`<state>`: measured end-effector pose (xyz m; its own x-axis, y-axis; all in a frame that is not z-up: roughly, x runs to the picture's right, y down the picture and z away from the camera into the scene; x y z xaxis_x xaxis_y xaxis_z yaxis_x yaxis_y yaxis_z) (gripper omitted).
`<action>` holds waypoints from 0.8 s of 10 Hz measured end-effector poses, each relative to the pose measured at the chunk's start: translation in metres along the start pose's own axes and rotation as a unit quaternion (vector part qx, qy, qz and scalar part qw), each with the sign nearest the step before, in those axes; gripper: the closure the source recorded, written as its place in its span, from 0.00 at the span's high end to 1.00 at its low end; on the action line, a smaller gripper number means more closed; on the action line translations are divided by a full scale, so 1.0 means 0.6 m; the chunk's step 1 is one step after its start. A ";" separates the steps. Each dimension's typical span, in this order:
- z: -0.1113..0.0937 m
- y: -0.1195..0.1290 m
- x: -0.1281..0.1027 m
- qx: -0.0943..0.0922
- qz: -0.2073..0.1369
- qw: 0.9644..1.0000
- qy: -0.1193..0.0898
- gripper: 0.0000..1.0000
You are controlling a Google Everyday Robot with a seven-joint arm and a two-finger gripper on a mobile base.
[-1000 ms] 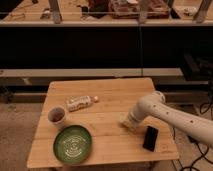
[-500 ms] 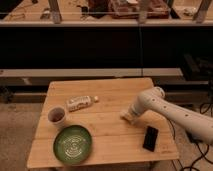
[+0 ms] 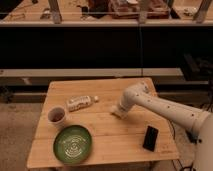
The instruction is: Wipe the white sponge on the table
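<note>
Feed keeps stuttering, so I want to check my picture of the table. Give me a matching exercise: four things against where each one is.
Things:
1 green plate
2 cup
3 black phone
4 gripper

Places on the table, sides as the picture shows them:
A near the front right corner
B front left
C mid-table, right of the lying bottle
D left edge, behind the green plate

Pairs: 1-B, 2-D, 3-A, 4-C.

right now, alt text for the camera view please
The gripper of a white robot arm presses the white sponge onto a wooden table. Picture left: a bottle, a cup, a green plate; a black phone at front right.
</note>
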<state>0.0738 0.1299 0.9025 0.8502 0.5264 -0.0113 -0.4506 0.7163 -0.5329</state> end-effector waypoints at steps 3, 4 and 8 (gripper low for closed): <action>0.018 0.033 -0.017 -0.029 -0.031 0.999 -0.007 0.01; 0.018 0.044 -0.013 -0.035 -0.036 0.999 -0.009 0.01; -0.004 0.114 0.014 -0.057 -0.057 0.997 -0.019 0.01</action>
<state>0.0509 0.1822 0.8643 0.8821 0.4631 0.0862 -0.3157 0.7170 -0.6214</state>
